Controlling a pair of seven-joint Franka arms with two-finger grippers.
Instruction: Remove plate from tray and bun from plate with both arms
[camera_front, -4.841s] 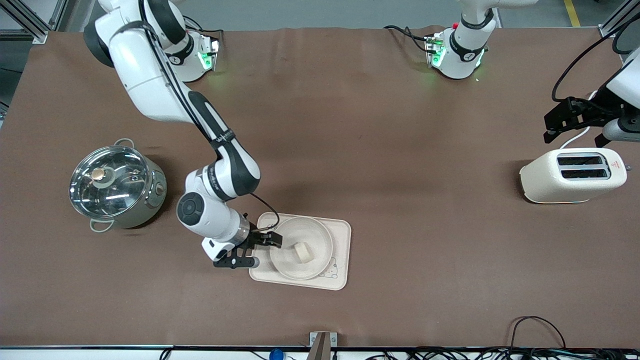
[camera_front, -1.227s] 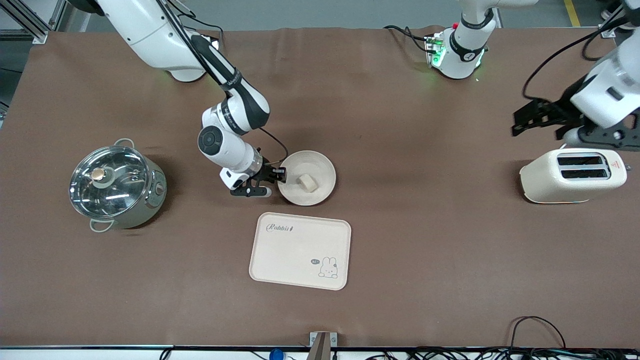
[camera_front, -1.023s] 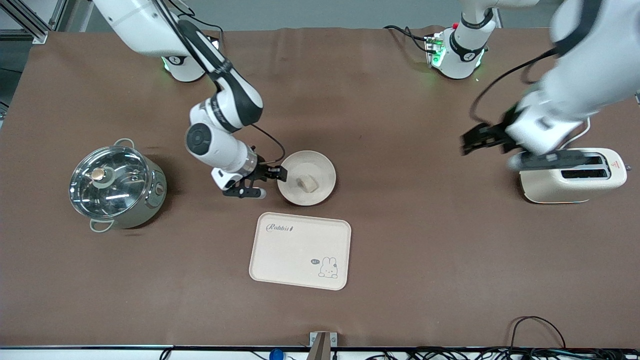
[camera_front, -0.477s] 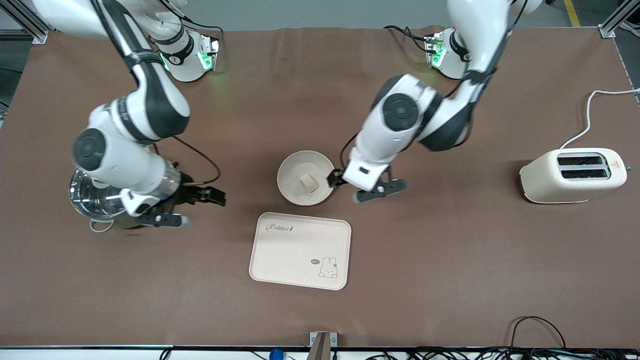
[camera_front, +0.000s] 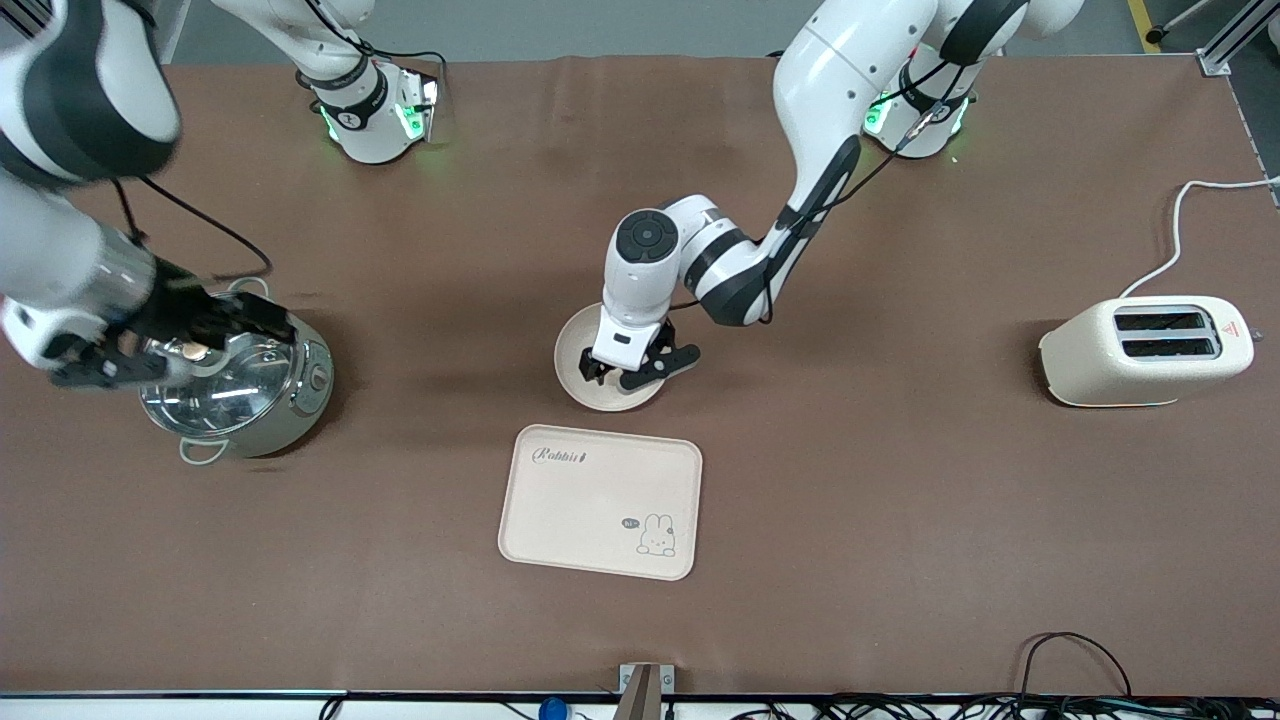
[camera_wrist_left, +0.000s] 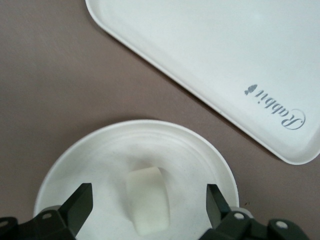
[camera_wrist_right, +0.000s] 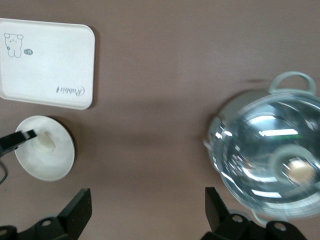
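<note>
Nearest the front camera, the tray (camera_front: 600, 500) lies flat on the brown tabletop (camera_front: 900, 520), nothing on it, its "Rabbit" script and bunny drawing facing up. Just farther back sits the plate (camera_front: 572, 375), apart from the tray, resting directly on the tabletop. The bun (camera_wrist_left: 147, 207) lies in the middle of the plate. The left gripper (camera_front: 612, 373) is down over the plate, its fingers (camera_wrist_left: 80, 205) spread wide on either side of the bun and not touching it, holding nothing. Toward the left arm's end of the tabletop stands a cream toaster (camera_front: 1145, 352) with its white cord trailing away. Toward the right arm's end sits a steel pot (camera_front: 235, 375) with a glass lid, and the right gripper (camera_front: 265, 318) hangs up over that pot, fingers (camera_wrist_right: 75, 210) wide open and empty
</note>
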